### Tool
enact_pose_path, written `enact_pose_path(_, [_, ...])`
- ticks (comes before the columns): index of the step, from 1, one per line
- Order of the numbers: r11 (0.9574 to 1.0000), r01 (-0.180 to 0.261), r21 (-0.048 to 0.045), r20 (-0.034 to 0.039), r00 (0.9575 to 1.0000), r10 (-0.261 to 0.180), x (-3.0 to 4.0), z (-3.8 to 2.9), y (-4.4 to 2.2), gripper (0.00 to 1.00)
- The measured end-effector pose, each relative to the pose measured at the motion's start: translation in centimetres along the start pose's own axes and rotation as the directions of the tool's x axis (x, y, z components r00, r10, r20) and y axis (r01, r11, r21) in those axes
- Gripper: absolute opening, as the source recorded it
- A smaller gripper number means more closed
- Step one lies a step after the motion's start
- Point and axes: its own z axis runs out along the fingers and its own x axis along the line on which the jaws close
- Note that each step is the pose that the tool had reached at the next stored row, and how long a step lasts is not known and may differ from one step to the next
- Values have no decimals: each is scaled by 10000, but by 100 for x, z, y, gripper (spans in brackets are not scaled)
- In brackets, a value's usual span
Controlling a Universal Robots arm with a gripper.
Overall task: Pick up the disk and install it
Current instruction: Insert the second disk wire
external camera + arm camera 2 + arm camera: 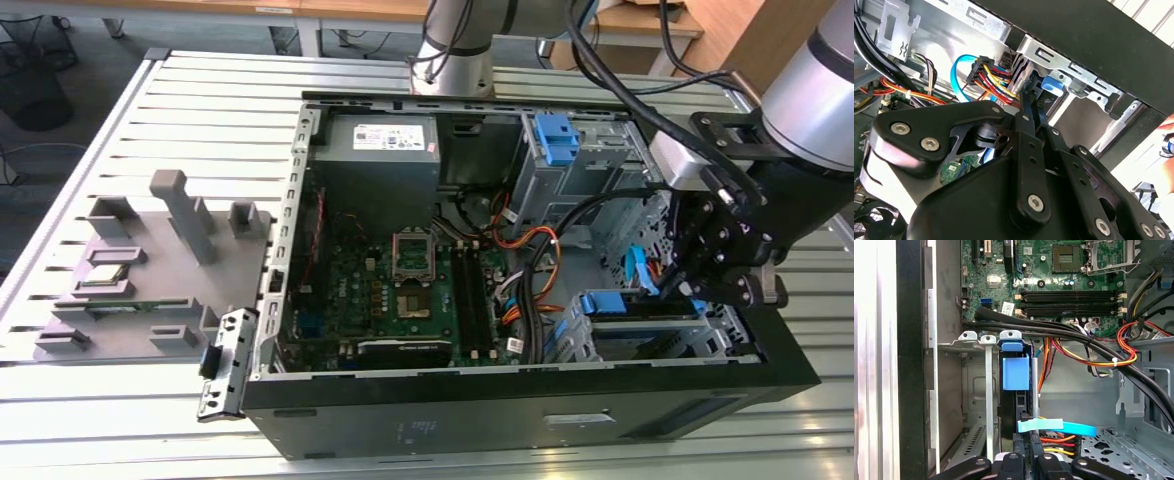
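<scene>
Down at the near right corner of the open computer case [534,420], we have our gripper [731,290] lowered into the drive cage [641,335], right over the disk [638,305]. We see the disk's blue bracket standing on edge in a slot of the cage, with a light-blue cable [638,272] curving just beside it.

From the first wrist view, the disk [1016,372] sits straight ahead of our fingers [1024,460], its blue tab poking up between the cage's metal rails [988,390]. Its long axis lies level along the slot, square to the way our gripper points. The light-blue cable [1056,427] crosses just in front of the fingers, touching or nearly touching them.

Our fingers look drawn close together, near the edge of the disk, but we cannot tell whether they are gripping it or just resting against it.

The second wrist view gives us the fingertips [1026,97] reaching toward a blue piece [1051,84] under the cage's top rail, with red and yellow wires [996,82] bunched right beside them.

Far across the case, a second blue caddy [554,138] sits in the upper bay, well apart from us.
</scene>
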Motion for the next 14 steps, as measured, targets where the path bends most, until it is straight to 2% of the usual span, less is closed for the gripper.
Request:
enact_pose_path(5, [10000, 0, 0, 0, 10000, 0, 0, 0, 0, 17])
enact_pose_path(7, [10000, -1, -1, 27, 10000, 1, -1, 12, 1, 18])
enact_pose_path(8, [10000, 0, -1, 21, 10000, 0, -1, 11, 0, 18])
enact_pose_path(9, [10000, -1, 0, 14, 10000, 1, 0, 7, 0, 24])
enact_pose_path(14, [10000, 0, 0, 2, 10000, 0, 0, -16, 0, 24])
